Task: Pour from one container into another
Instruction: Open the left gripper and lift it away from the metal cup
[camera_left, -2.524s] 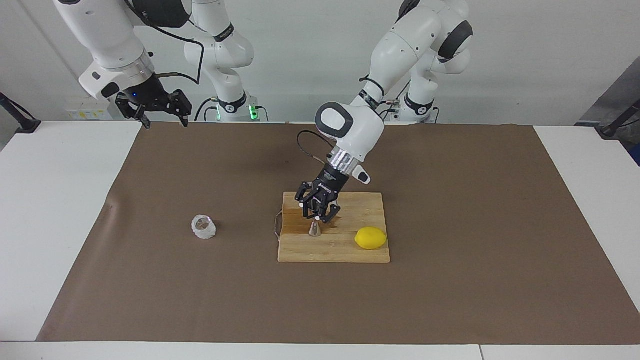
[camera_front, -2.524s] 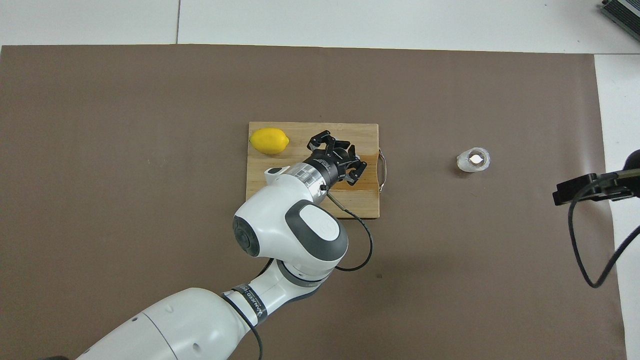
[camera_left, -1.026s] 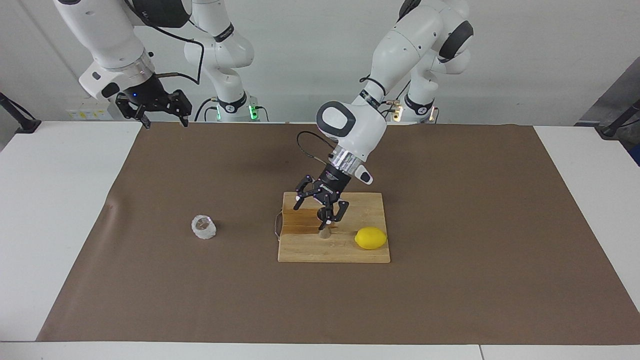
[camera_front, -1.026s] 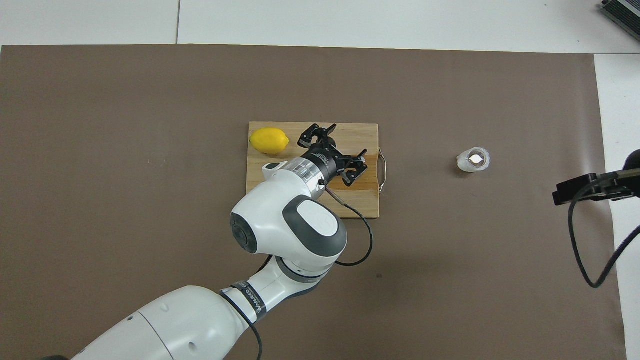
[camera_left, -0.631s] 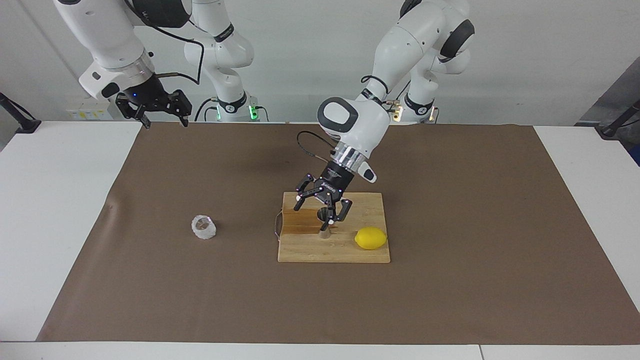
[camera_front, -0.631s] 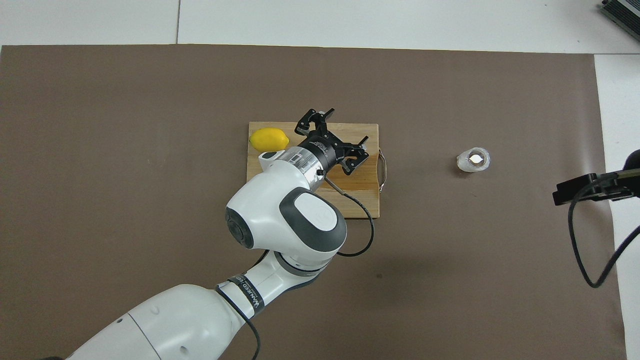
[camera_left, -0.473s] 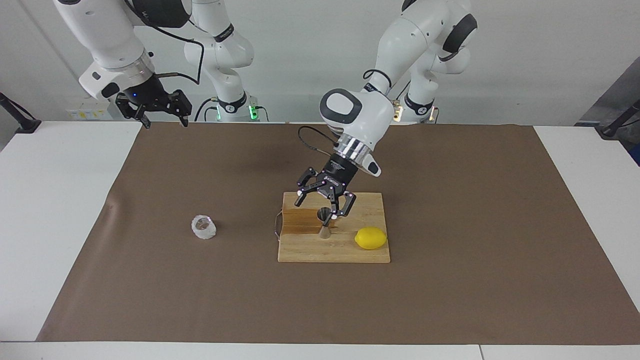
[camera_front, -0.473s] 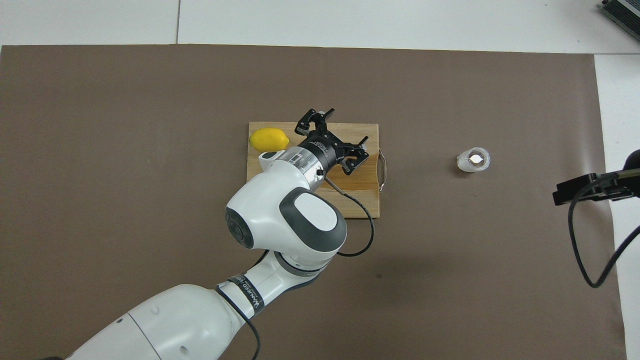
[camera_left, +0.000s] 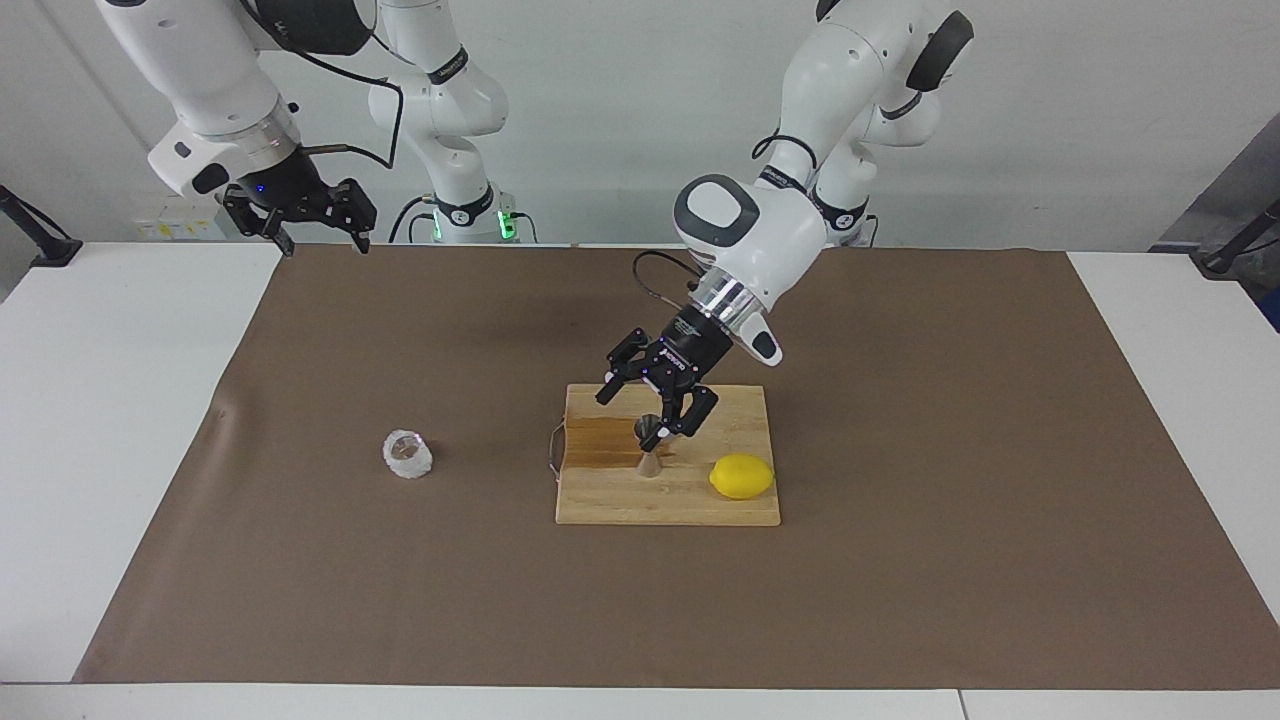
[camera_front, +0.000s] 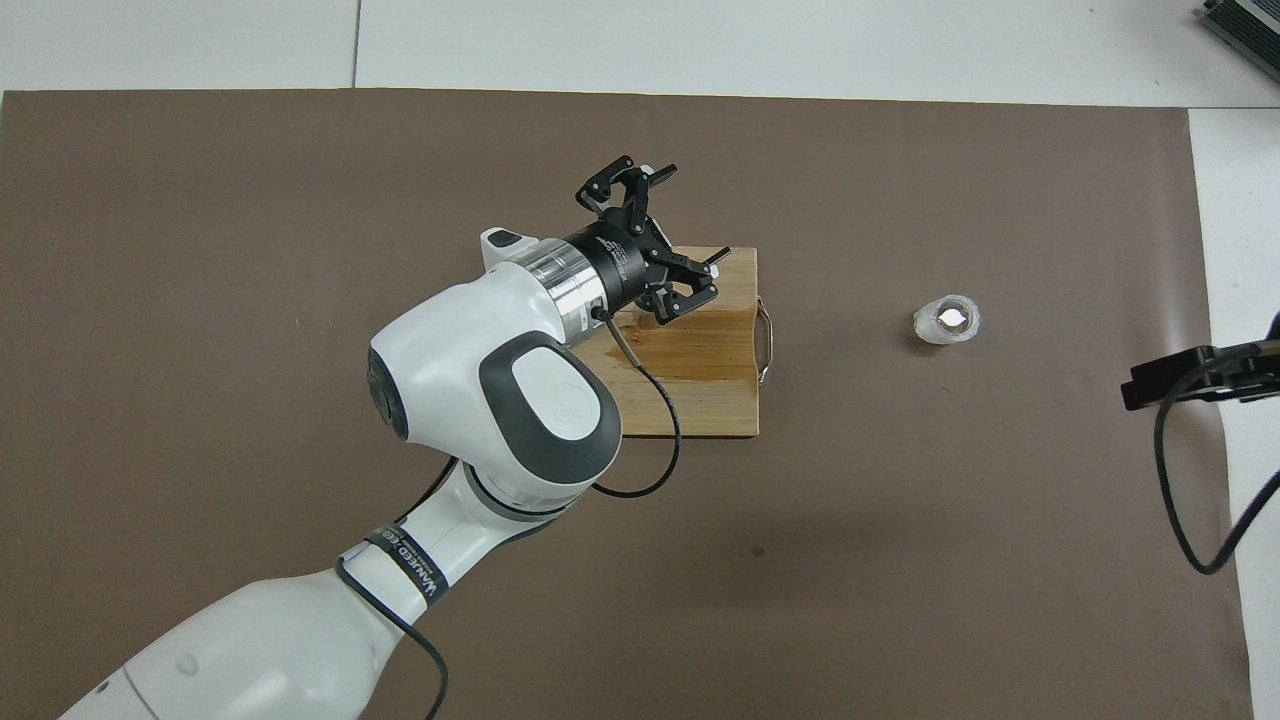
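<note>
Right gripper (camera_left: 316, 232) waits, fingers apart and empty, over the table edge at the right arm's end, well apart from the cutting board (camera_left: 610, 500). Left gripper (camera_left: 650, 405) hangs over the board with fingers spread, holding nothing, just above the upright steel jigger (camera_left: 650, 450). Lemon (camera_left: 742, 476) lies on the board beside the jigger; the glass cup (camera_left: 407, 454) stands on the brown mat (camera_left: 900, 560), apart from the board toward the right arm's end.
</note>
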